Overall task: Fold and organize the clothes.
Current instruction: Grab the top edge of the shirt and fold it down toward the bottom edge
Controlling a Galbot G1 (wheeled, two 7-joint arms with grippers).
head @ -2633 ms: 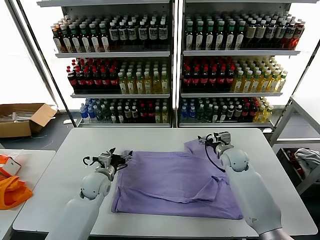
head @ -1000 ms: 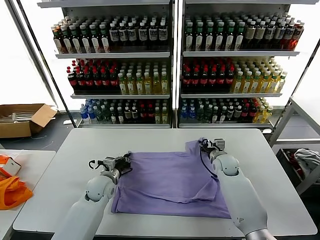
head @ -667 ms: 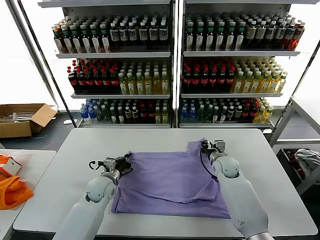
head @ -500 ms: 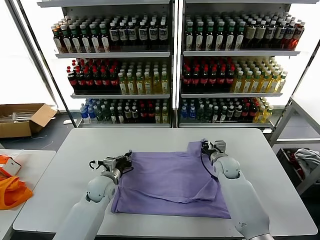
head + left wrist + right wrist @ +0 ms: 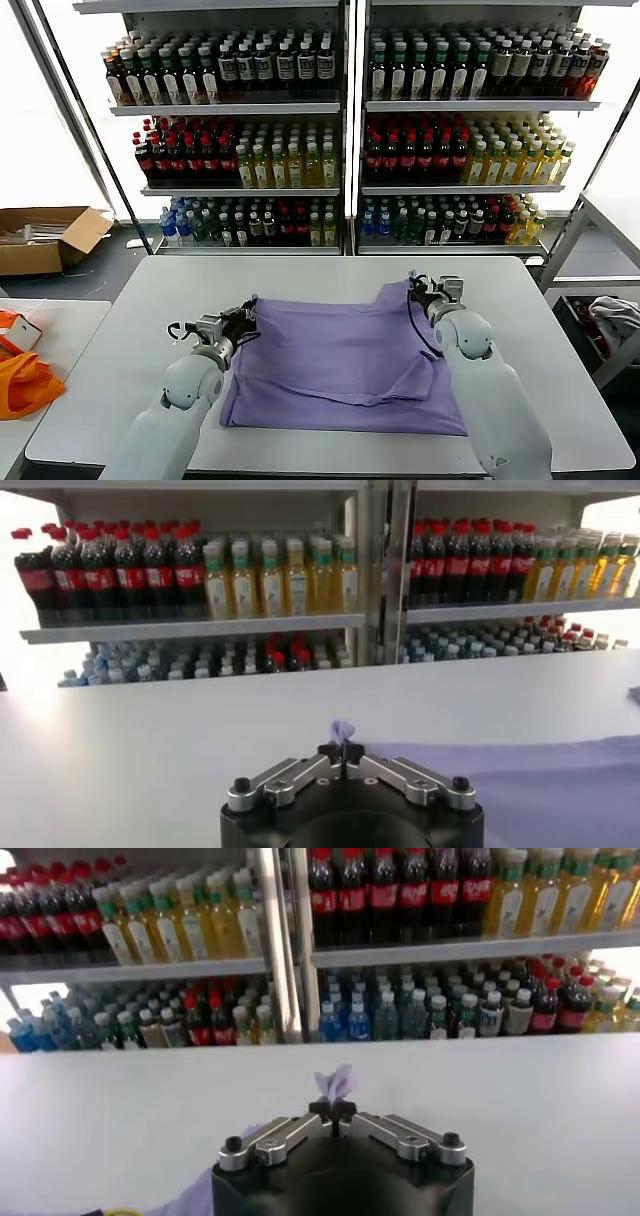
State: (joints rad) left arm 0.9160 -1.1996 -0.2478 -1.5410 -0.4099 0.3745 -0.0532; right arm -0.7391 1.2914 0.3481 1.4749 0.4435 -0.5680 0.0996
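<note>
The lavender-purple T-shirt point(image 5: 340, 355) lies spread on the white table point(image 5: 120, 360), plain side up, with a fold near its right side. My left gripper point(image 5: 247, 313) is shut on the shirt's far left corner; a tuft of fabric point(image 5: 342, 729) sticks out of the closed fingers in the left wrist view. My right gripper point(image 5: 413, 292) is shut on the shirt's far right corner, lifted slightly; a purple tuft point(image 5: 334, 1083) shows above its fingers in the right wrist view.
Shelves of bottles point(image 5: 345, 130) stand behind the table. An orange bag point(image 5: 22, 380) lies on a side table at left, a cardboard box point(image 5: 45, 238) on the floor behind it. A whitish-grey cloth bundle point(image 5: 615, 318) sits at far right.
Both grippers, open before, have shut on the shirt's far corners and risen slightly.
</note>
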